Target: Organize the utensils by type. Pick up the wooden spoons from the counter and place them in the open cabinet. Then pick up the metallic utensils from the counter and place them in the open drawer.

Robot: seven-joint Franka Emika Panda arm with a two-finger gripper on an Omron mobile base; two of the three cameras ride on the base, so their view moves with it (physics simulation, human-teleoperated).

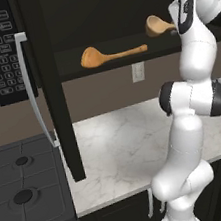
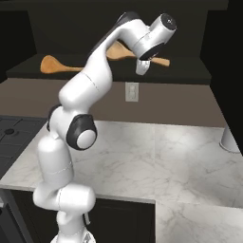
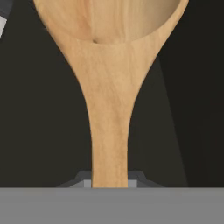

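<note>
Long tan-orange wooden spoon with round bowl (image 3: 109, 87) clamped by handle in gripper (image 3: 109, 181), jaws nearly closed around it, bowl pointing away from gripper, inside open black upper wall cabinet (image 1: 54, 91). Second tan-orange wooden spoon (image 1: 109, 55) lies flat on cabinet shelf, well apart from gripper, on stove side. White marble worktop with grey veins (image 2: 156, 156) far below gripper. White wall socket (image 2: 132, 91) below shelf. Black stove (image 1: 23, 187) beyond worktop's end.
</note>
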